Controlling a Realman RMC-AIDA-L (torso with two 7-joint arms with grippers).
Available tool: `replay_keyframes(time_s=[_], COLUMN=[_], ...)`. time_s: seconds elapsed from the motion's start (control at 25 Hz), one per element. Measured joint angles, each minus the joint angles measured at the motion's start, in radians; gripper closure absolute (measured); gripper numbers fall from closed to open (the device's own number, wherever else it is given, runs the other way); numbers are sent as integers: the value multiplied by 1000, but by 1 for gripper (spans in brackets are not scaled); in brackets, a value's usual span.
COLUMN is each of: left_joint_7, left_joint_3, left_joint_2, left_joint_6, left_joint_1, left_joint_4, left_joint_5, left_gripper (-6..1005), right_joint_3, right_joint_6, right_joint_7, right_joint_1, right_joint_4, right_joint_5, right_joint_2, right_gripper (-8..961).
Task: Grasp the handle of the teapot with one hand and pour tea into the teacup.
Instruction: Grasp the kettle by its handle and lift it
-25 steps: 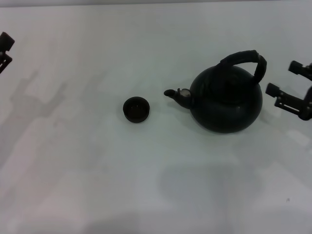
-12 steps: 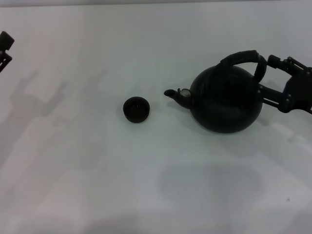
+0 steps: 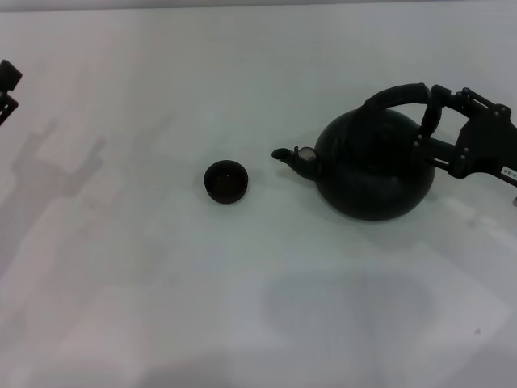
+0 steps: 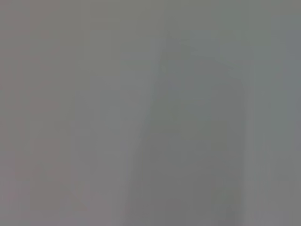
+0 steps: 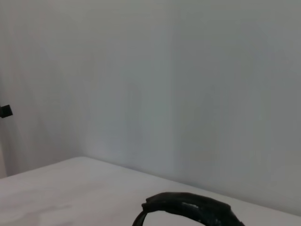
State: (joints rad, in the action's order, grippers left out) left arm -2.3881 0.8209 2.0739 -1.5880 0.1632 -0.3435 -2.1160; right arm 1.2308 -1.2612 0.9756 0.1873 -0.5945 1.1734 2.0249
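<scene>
Though unclosed — right gripper (image 3: 428,117) straddling handle (image 3: 396,95)

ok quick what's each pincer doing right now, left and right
Left pincer: parked at the table's left edge, open and empty.
Right pincer: open, fingers astride the handle of the teapot, not yet closed.

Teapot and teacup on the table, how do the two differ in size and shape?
The teapot is far bigger than the teacup. The teapot is a round closed pot with a spout pointing toward the cup and an arched handle on top; the teacup is low, open and has no handle. The right tool sits at the teapot's handle, while nothing is near the teacup. Both are dark and stand upright on the pale table.
</scene>
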Motion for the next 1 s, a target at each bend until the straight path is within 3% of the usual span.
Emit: replay_keyframes(time_s=[0.44, 0.56, 0.76, 1.0], left_joint_7=[0, 0, 0, 0], left_joint_3=[-2, -2, -2, -2], left_joint_2=[0, 0, 2, 2], left_joint_6=[2, 2, 2, 2], left_joint_1=[-1, 2, 6, 13], left_joint_4=[11, 11, 11, 11], left_joint_5=[-5, -5, -6, -6], left_gripper=[118, 119, 118, 119], right_joint_3=[12, 12, 12, -4], right_joint_6=[58, 76, 90, 101], right_joint_7=[0, 0, 0, 0], right_joint_1=[12, 14, 16, 0], right_joint_4=[1, 1, 2, 2], right_joint_5=[0, -6, -11, -14], right_joint_2=[0, -1, -5, -10], right_gripper=[105, 267, 299, 516])
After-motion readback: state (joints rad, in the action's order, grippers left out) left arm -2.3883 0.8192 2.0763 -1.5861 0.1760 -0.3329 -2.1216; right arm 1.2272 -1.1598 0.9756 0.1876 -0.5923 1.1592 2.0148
